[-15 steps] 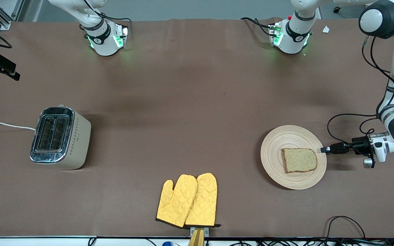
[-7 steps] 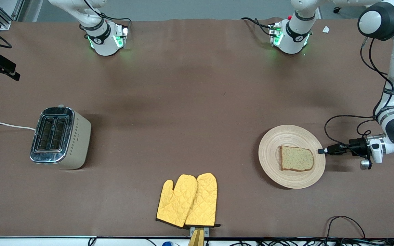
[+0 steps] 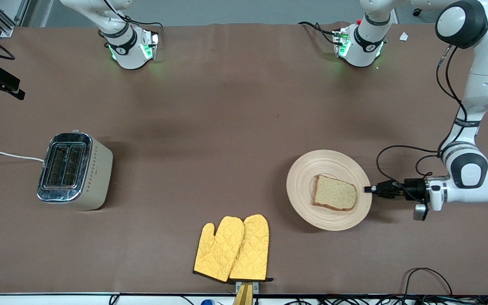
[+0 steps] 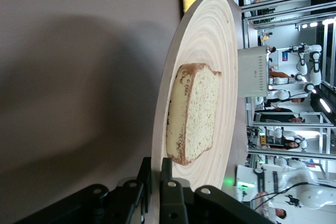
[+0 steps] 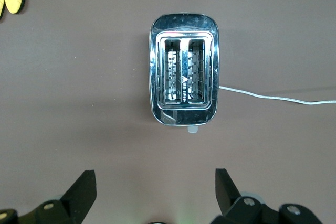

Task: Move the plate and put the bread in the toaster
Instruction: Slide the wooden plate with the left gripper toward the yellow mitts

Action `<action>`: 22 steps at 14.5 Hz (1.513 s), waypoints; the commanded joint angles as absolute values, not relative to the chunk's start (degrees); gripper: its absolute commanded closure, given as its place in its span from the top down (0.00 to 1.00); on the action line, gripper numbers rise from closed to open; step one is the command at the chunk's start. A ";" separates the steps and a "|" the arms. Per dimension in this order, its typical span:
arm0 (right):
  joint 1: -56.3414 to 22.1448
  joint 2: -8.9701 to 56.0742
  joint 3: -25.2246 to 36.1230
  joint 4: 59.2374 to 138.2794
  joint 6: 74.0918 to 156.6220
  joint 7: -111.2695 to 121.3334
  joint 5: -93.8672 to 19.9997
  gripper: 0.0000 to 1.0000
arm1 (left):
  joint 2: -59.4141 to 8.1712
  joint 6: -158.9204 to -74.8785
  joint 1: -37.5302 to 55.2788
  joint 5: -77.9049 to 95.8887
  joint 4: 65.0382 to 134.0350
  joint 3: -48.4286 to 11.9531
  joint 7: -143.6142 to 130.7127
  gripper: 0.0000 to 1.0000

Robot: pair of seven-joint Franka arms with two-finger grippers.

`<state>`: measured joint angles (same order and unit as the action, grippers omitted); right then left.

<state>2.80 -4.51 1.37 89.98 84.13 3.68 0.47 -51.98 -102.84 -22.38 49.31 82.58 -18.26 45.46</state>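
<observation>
Plate (image 3: 303, 186) carried through the air toward toaster (image 3: 74, 171), gripped by left end effector (image 3: 369, 189)

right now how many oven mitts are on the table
2. Both yellow oven mitts lie side by side, touching, at the table edge nearest the front camera, nearer to it than the plate and the toaster. None seems hidden.

You will find no legible text in any view. The toaster (image 3: 74, 171) carries a small dark mark beside the dotted pattern on its side, possibly a brand name, but you cannot read it.
</observation>
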 commanded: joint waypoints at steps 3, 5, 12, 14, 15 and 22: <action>3.96 -4.75 0.70 90.35 83.94 3.96 0.09 1.00 | -50.45 -107.21 -17.41 50.01 81.39 -21.43 38.76 0.00; 3.96 -4.75 0.70 90.35 83.94 3.96 0.09 1.00 | -50.45 -110.81 -16.88 50.27 81.65 -24.59 37.19 0.00; 4.13 -4.66 0.70 90.35 84.20 4.22 0.17 1.00 | -50.54 -130.22 -8.62 55.10 88.41 -29.70 33.84 0.00; 5.35 -3.52 0.70 89.74 85.60 5.36 0.09 1.00 | -50.62 -134.71 -7.39 57.73 90.69 -31.72 34.10 0.00; 5.45 -3.52 0.70 89.74 85.34 5.36 0.09 1.00 | -50.63 -136.65 -6.77 59.48 91.66 -32.95 34.36 0.00; 4.66 -3.78 0.26 89.74 82.00 3.17 0.18 1.00 | -50.71 -149.30 -3.96 64.94 98.78 -39.18 34.63 0.00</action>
<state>4.24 -3.58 0.97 89.94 82.37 4.24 0.42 -51.82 -145.41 -3.23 61.95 96.18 -35.62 33.70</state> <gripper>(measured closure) 0.000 0.907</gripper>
